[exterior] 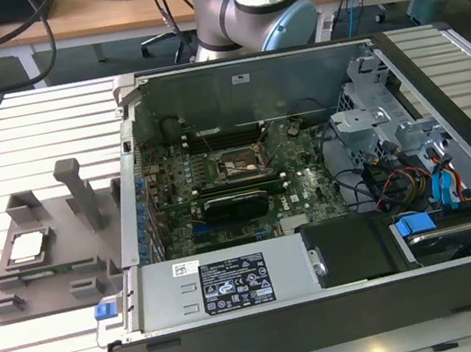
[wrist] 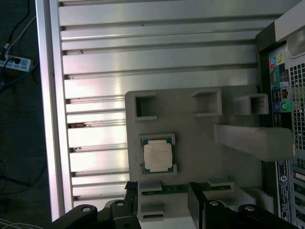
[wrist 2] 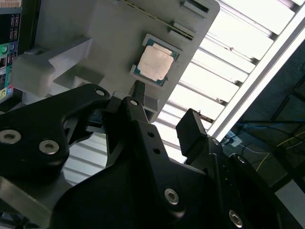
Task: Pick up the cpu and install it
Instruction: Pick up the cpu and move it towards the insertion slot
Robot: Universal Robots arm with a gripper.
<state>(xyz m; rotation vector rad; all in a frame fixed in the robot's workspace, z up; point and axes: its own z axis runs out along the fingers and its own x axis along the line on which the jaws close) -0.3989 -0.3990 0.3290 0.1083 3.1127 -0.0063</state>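
— Where is the cpu (exterior: 27, 246) found?

— It is seen lying flat, silvery top upward, in a square recess of the grey tray (exterior: 66, 226). The tray is set on the slatted worktop (exterior: 32, 111), just beside the open case (exterior: 333, 314), on the exterior view's left.

— How are the fingers (wrist 2: 191, 129) held?

— They are spread apart, and nothing is gripped between them. In the first wrist view the gripper (wrist: 163, 185) is seen held clear of the cpu, with the tray's near edge framed between the two fingers. The cpu is left untouched in its recess.
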